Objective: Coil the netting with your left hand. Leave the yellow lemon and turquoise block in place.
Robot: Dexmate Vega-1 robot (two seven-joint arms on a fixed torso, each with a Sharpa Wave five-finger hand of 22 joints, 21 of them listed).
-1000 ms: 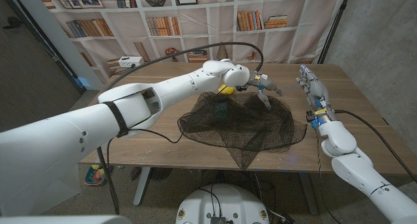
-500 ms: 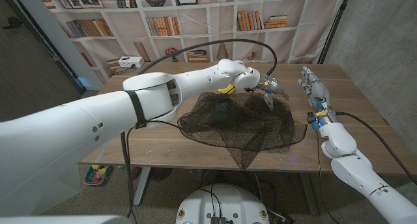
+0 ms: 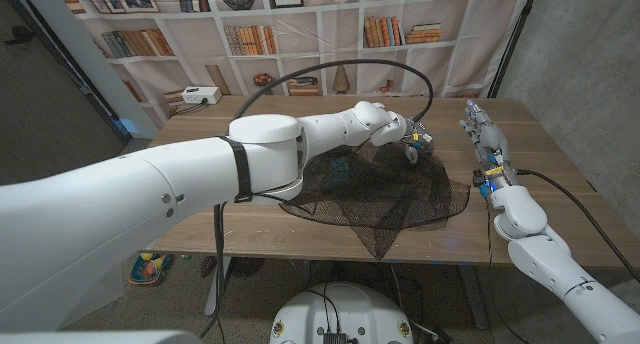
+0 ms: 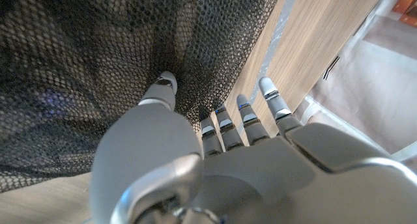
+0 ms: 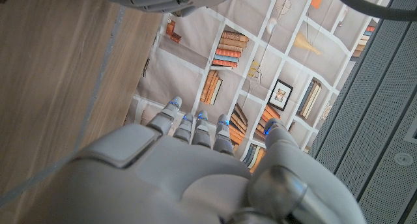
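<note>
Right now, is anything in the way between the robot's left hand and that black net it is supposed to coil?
Nothing visible is. The left hand is already at the far edge of the netting, and the wrist view shows its fingers right against the mesh.

One netting [image 3: 385,189], one table [image 3: 250,224], two hands.
</note>
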